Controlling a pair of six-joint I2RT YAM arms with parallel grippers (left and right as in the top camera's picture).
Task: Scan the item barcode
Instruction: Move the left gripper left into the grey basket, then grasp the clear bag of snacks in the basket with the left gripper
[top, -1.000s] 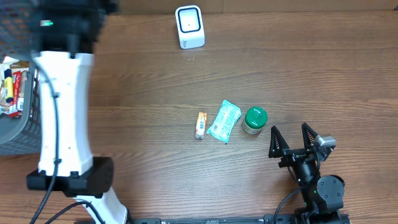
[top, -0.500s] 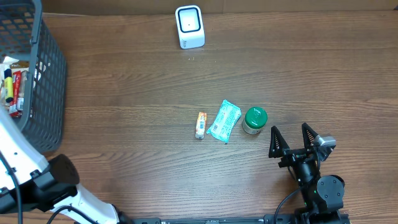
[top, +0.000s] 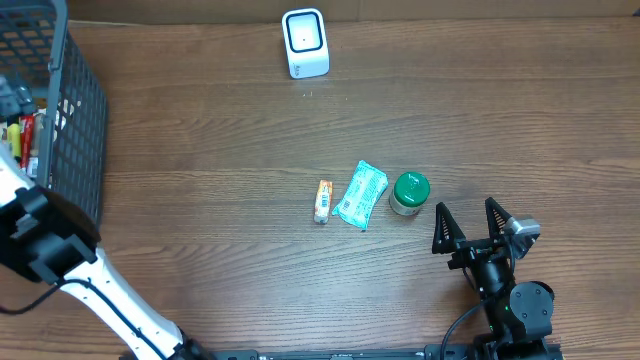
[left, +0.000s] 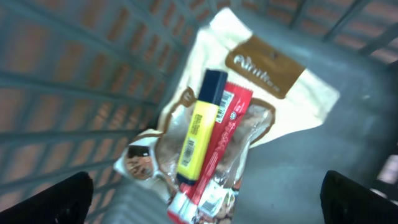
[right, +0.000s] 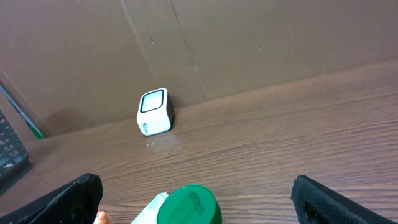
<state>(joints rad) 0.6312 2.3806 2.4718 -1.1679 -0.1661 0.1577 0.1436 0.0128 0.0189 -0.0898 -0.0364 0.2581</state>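
The white barcode scanner (top: 305, 43) stands at the table's far edge and also shows as the scanner (right: 154, 112) in the right wrist view. My left gripper (left: 211, 202) is open inside the grey basket (top: 75, 130), just above a yellow highlighter (left: 199, 127), a red bar (left: 219, 146) and a cream pouch (left: 273, 87). Nothing is between its fingers. My right gripper (top: 470, 222) stands open near the front right, just to the right of a green-lidded jar (top: 409, 193), with nothing held.
A teal packet (top: 361, 195) and a small orange tube (top: 322, 201) lie left of the jar at mid-table. The left arm's white link (top: 100, 290) crosses the front left corner. A cardboard wall (right: 249, 43) backs the table.
The left arm has swung off the table's left side and lowered its gripper into the basket. The right arm and the table items have not moved.
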